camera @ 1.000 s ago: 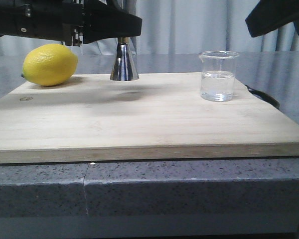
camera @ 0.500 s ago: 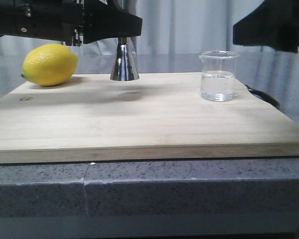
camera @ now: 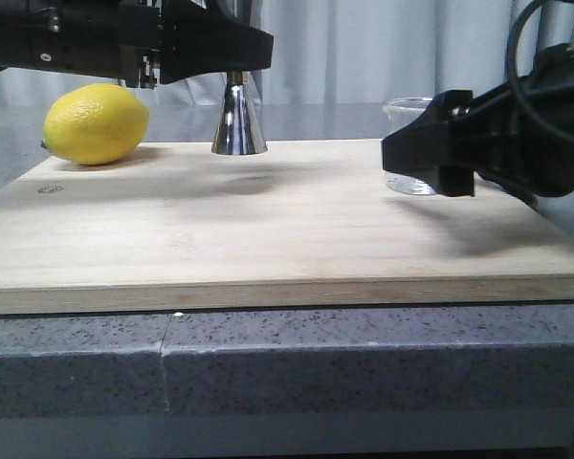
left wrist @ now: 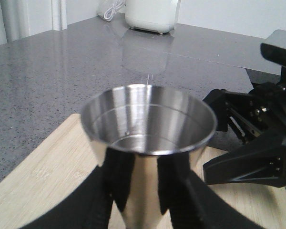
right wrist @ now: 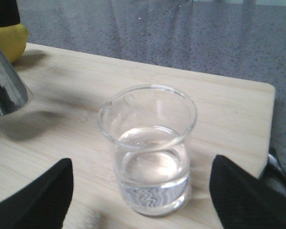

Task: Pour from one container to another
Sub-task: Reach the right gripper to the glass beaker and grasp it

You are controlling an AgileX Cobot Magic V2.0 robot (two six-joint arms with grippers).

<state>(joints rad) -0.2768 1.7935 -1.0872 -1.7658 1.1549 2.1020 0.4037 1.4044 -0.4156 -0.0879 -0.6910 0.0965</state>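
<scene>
No brand, label or legible writing can be seen on any object; only a small round mark is visible near the left corner of the board. The pale wooden board is laid on a speckled grey stone counter, with pale curtains behind. A white appliance is seen at the counter's far side in the left wrist view.

The jigger is stood upright near the board's rear edge and is clasped at its narrow waist by the left gripper. A lemon is set to its left. The beaker, partly filled with clear liquid, is stood at the board's right rear. It is flanked by the spread fingers of the right gripper, which are held apart from the glass.
</scene>
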